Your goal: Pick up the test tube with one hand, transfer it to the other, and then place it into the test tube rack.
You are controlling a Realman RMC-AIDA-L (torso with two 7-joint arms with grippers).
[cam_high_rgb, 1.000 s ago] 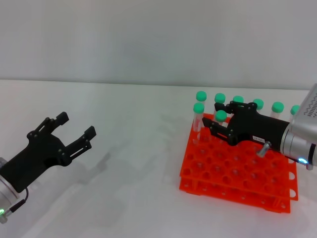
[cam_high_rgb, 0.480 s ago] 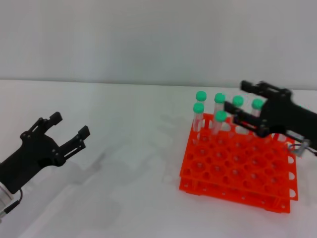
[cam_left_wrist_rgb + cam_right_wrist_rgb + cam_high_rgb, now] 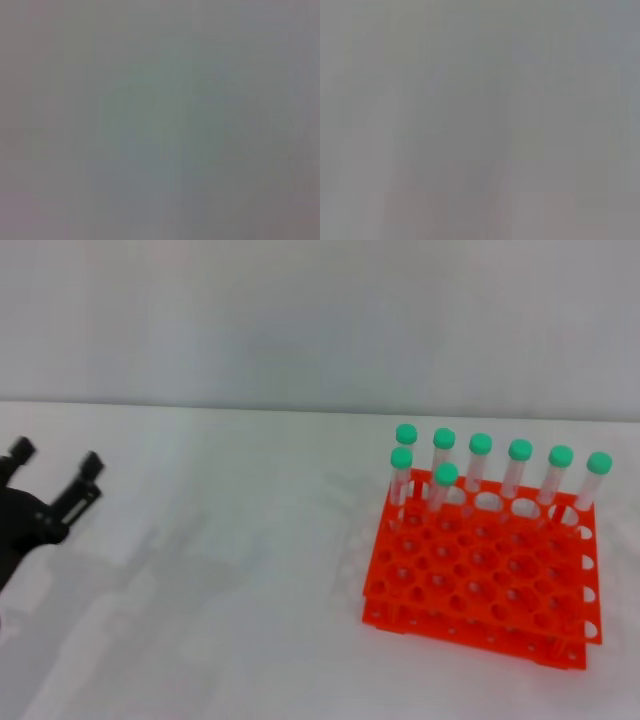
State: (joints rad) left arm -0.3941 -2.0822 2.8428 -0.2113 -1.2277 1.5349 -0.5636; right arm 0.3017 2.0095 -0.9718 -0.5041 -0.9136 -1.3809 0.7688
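The left gripper (image 3: pixel 55 465) sits at the far left edge of the head view, high over the white table (image 3: pixel 230 570), with most of its black body cut off by the edge of the picture. Its two fingers (image 3: pixel 85 475) point toward the middle of the table and stand well apart, with nothing between them. The right gripper does not show in the head view at all, and both wrist views give only a flat grey blur in which nothing can be made out. Well apart from the left gripper, across a bare stretch of table, the orange rack (image 3: pixel 480 580) stands on the right side, a two-tier grid of round holes set at a slight angle to the table's far edge. Eight clear tubes with green caps stand upright in it. Six of them fill the back row (image 3: pixel 500 475), running from the rack's left corner across to its right corner. One more tube (image 3: pixel 401 475) stands at the left end, just in front of the first tube of the back row. The test tube (image 3: pixel 441 490) stands beside that one, in the second row, one hole in from the left end, its cap just below the caps behind it. The rest of the holes toward the front of the rack hold nothing. A plain pale wall (image 3: pixel 320 320) rises behind the table.
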